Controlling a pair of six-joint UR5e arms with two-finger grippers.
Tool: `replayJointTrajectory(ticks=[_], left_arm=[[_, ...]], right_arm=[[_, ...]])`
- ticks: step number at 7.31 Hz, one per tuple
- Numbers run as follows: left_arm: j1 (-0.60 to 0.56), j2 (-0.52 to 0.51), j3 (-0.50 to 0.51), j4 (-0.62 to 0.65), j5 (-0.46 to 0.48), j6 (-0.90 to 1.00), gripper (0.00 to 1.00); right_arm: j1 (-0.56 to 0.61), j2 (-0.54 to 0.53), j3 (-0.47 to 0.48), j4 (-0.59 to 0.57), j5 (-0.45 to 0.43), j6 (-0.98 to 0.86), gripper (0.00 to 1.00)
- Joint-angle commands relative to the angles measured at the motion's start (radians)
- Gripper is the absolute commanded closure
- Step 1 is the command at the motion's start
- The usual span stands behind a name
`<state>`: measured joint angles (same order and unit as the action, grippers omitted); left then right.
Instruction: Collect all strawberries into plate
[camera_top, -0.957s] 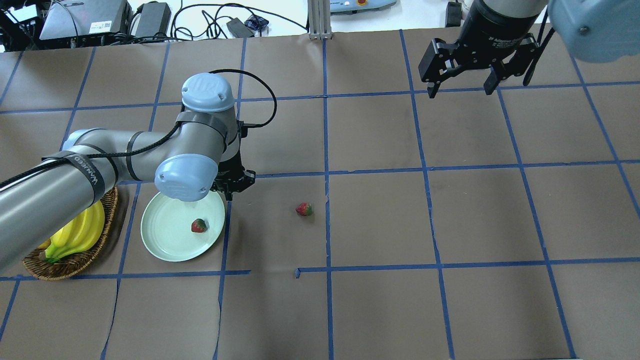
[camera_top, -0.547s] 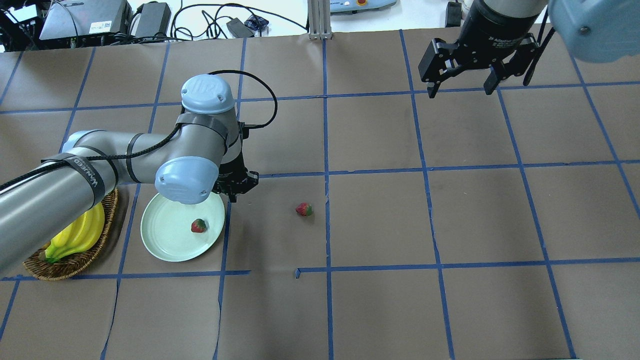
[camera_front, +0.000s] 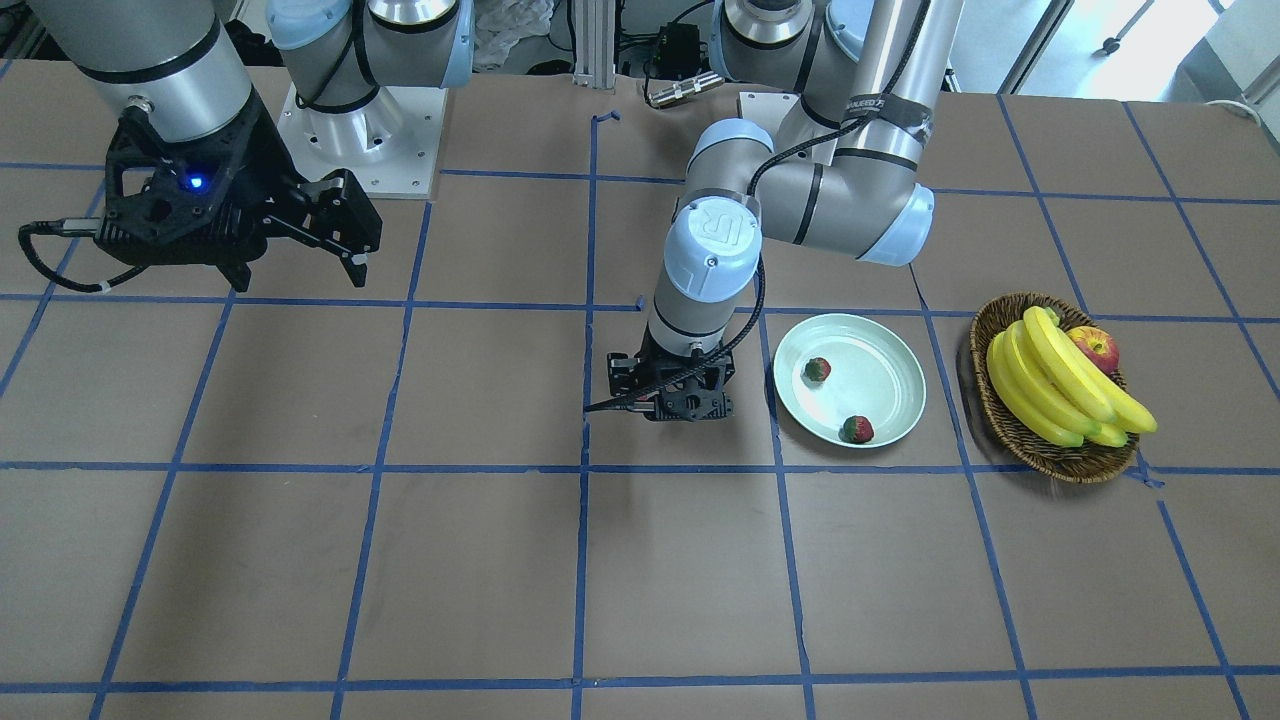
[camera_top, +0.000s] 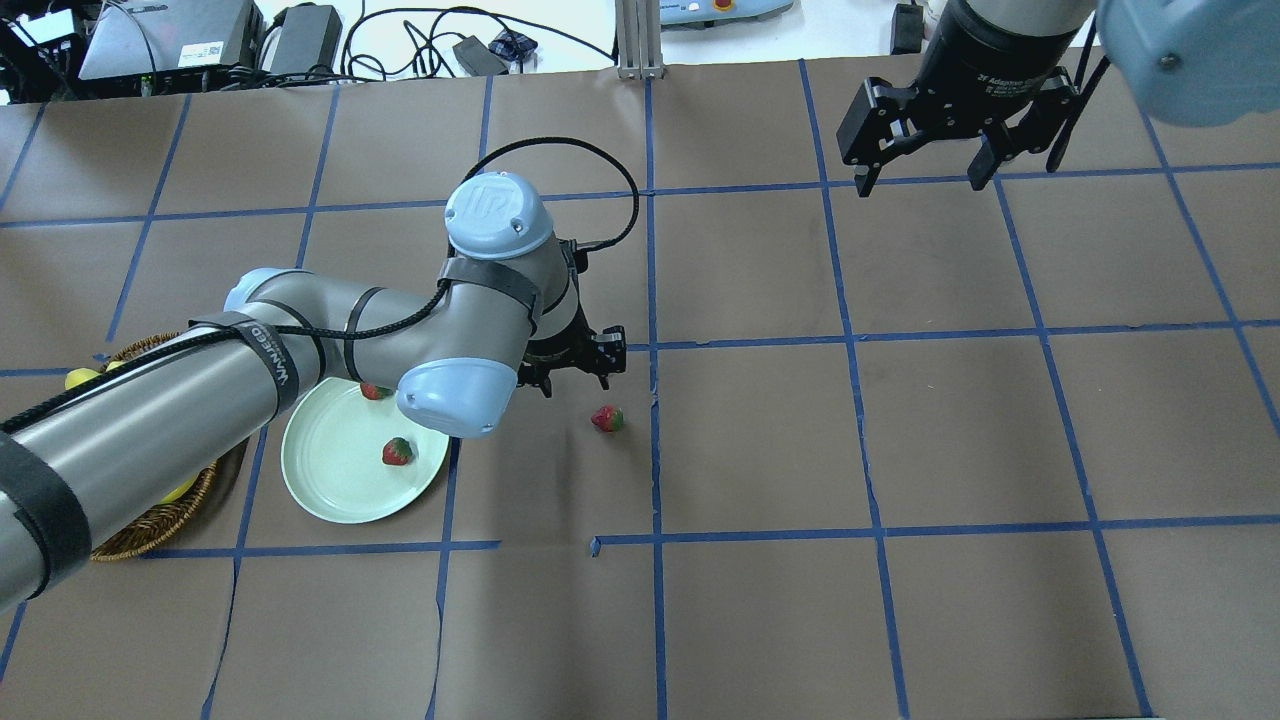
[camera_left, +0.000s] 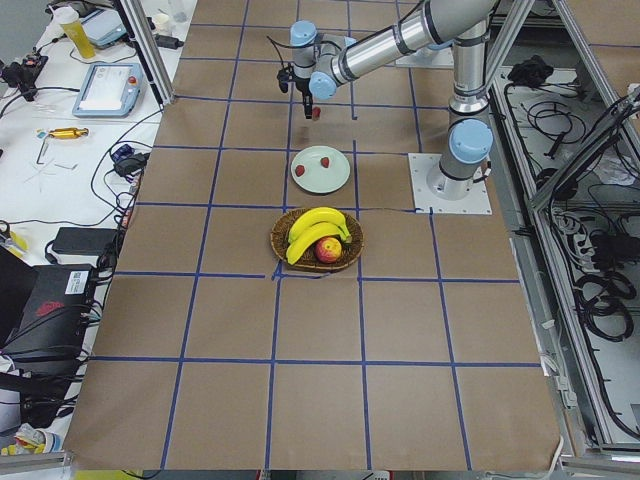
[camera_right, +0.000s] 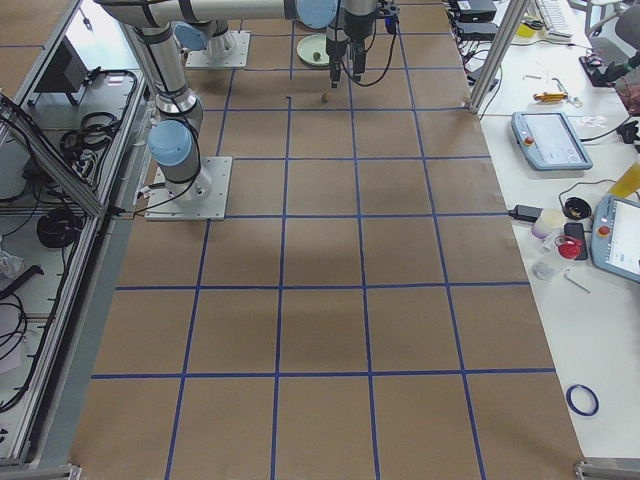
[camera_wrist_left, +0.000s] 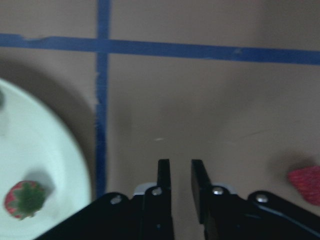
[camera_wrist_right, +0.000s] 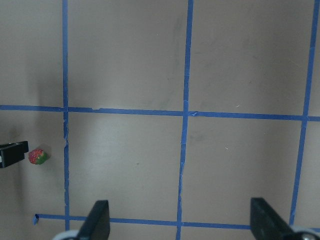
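Observation:
The mint-green plate (camera_top: 330, 480) holds two strawberries (camera_top: 398, 452) (camera_top: 375, 391); both also show in the front view (camera_front: 817, 369) (camera_front: 857, 430). A third strawberry (camera_top: 607, 418) lies on the brown table to the right of the plate. My left gripper (camera_top: 575, 383) hangs just up-left of it, with the jaws partly open and nothing between them. In the left wrist view (camera_wrist_left: 179, 180) that berry (camera_wrist_left: 306, 184) sits at the right edge and the plate (camera_wrist_left: 40, 150) at the left. My right gripper (camera_top: 920, 182) is open and empty, high at the far right.
A brown wicker basket (camera_front: 1010, 430) with bananas (camera_front: 1050, 385) and a red-yellow apple (camera_front: 1095, 348) stands beside the plate, on the side away from the loose berry. Blue tape lines grid the table. Cables and boxes lie beyond the far edge.
My left arm swung right, and its gripper went from the plate's far rim toward the loose strawberry. A second berry in the plate is now uncovered. The right arm stayed still.

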<state>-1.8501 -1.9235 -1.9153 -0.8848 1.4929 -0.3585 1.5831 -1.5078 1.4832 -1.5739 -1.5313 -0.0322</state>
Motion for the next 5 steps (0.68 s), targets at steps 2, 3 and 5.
replayJointTrajectory(ticks=[2,3,5], left_arm=[[-0.057,-0.058,-0.016,0.02,-0.009,-0.014,0.1],[-0.066,-0.066,-0.016,0.02,-0.011,-0.016,0.3],[-0.066,-0.071,-0.013,0.02,0.001,-0.002,0.96]], right_arm=[[0.0,0.0,0.0,0.0,-0.001,0.0,0.0],[0.0,-0.002,0.0,0.002,0.0,0.0,0.0],[0.0,0.0,0.0,0.002,0.0,0.0,0.0]])
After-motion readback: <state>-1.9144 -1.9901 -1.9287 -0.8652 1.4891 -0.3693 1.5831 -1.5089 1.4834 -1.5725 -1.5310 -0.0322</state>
